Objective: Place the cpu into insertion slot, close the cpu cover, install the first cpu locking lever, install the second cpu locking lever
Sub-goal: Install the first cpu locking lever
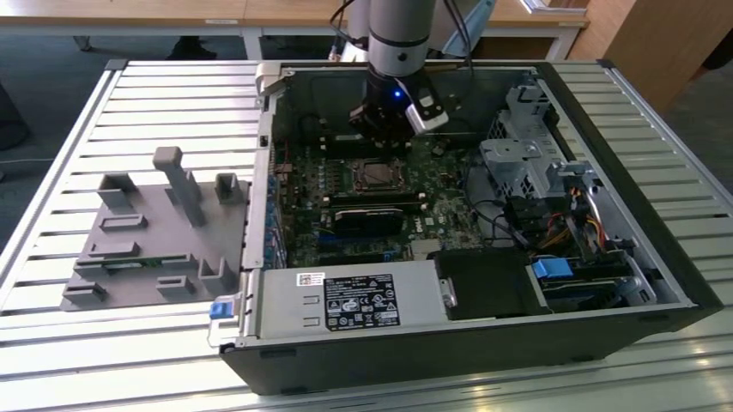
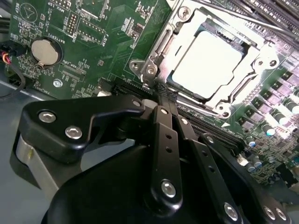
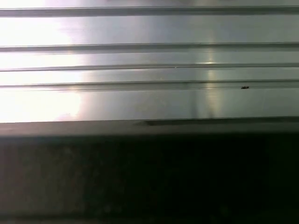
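Beside the cpu cover (image 2: 174,35), closed over cpu (image 2: 208,63), hand (image 2: 163,93) pinched narrow.

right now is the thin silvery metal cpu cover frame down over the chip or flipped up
Down. In the second wrist view the thin silvery metal cpu cover frame lies flat around the pale square cpu, which shows through its opening, on the green motherboard.

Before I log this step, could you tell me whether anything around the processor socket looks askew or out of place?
Nothing stands out. In the second wrist view the cpu lies flat and square in its socket, framed by the cpu cover, which looks level. The gripper sits beside the socket's edge, and the surrounding motherboard shows no damage.
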`<state>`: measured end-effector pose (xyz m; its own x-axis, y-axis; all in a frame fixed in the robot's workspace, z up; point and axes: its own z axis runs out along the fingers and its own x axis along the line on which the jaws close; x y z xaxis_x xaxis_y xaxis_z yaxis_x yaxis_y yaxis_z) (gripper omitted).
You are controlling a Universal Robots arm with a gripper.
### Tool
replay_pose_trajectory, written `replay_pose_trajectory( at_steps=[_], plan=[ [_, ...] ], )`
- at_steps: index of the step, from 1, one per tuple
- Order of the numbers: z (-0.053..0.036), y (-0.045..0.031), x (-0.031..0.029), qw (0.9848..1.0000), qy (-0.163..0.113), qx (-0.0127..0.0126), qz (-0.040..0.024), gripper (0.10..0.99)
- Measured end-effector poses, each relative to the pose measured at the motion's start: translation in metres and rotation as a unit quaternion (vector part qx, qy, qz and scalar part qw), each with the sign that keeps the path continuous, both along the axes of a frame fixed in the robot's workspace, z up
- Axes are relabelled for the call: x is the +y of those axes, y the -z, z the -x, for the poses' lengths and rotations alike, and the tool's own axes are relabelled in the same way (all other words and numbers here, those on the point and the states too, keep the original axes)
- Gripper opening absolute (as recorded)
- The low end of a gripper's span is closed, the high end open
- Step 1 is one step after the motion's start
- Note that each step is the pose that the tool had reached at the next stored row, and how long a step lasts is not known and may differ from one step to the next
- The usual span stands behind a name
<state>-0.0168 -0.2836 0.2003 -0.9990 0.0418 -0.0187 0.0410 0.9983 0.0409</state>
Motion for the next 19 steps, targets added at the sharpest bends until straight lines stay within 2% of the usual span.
replay_pose_trajectory(
  at_steps=[7, 13, 15, 19],
  plan=[
    [-0.0002, 0.0034, 0.0008, 1.0, 0.0, 0.0001, 0.0069, 0.106],
    [-0.0004, 0.0036, 0.003, 1.0, 0.0, -0.0001, 0.0067, 0.106],
    [-0.0004, 0.0005, 0.0032, 1.0, 0.0, -0.0002, 0.0063, 0.106],
    [-0.0003, -0.0127, 0.003, 1.0, 0.0, 0.0, 0.0068, 0.106]
  ],
)
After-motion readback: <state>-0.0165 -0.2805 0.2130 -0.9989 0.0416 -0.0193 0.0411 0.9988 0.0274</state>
